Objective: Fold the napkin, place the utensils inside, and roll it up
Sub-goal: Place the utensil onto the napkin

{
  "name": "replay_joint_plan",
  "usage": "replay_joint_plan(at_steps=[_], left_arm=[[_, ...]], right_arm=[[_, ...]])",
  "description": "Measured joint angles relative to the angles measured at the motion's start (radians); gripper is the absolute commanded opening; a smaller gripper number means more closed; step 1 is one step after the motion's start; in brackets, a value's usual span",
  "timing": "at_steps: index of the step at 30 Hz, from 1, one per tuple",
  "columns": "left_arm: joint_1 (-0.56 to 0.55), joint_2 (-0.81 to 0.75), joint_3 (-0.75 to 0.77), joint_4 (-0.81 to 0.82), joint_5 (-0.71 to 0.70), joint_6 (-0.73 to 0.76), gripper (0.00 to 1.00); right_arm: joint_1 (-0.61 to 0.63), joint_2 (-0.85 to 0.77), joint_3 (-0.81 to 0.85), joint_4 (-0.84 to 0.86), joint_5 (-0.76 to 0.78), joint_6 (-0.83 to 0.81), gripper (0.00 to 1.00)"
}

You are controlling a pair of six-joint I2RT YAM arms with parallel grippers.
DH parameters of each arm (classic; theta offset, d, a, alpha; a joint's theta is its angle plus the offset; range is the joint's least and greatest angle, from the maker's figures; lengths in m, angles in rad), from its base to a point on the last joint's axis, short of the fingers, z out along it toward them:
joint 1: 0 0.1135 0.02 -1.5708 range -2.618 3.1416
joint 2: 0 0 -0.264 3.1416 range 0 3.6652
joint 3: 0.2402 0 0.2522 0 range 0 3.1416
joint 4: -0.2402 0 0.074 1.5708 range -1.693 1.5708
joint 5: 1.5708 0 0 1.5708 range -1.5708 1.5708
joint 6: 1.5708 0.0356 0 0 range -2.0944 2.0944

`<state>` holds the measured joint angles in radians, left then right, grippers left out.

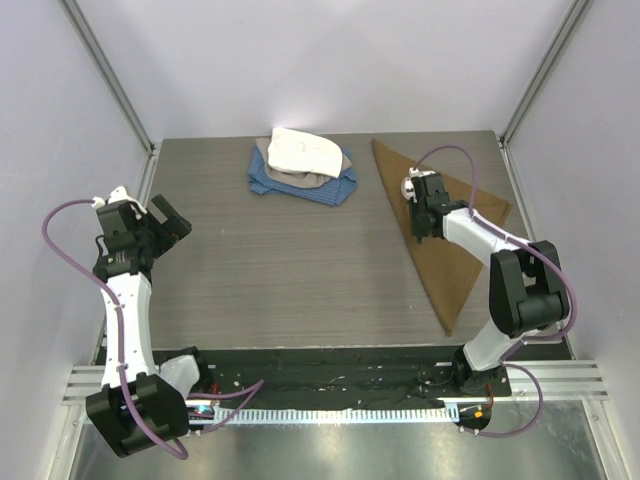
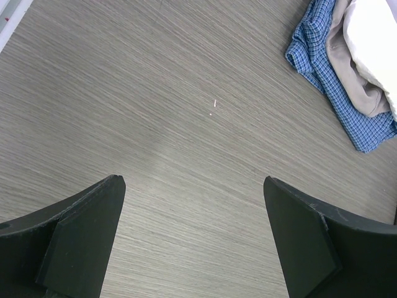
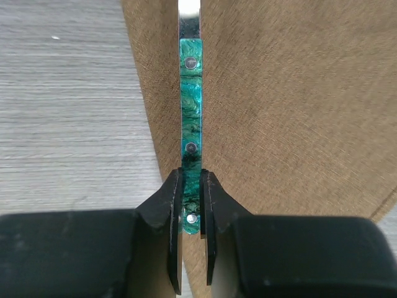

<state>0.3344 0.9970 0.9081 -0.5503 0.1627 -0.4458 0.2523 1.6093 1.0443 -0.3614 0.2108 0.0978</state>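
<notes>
Napkin (image 1: 445, 280), a limp tan cloth folded to a triangle at the table's (image 1: 280, 270) right side, is best taken at a corner. The spoon (image 3: 189, 112), stiff and likely slippery, is held over its left edge, the right gripper (image 3: 192, 205) clamped on the green handle; the left gripper (image 2: 192, 205) stands wide apart. The right wrist view shows that grip best.
</notes>
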Motion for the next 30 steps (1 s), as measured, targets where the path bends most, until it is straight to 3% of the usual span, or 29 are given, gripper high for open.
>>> replay_joint_plan(at_steps=[10, 30], left_arm=[[0.000, 0.004, 0.000, 0.002, 0.017, -0.002, 1.00], [0.000, 0.006, -0.003, 0.016, 0.032, -0.019, 1.00]], right_arm=[[-0.011, 0.114, 0.000, 0.030, -0.060, -0.058, 0.01], [-0.074, 0.152, 0.047, 0.039, -0.075, -0.128, 0.01]])
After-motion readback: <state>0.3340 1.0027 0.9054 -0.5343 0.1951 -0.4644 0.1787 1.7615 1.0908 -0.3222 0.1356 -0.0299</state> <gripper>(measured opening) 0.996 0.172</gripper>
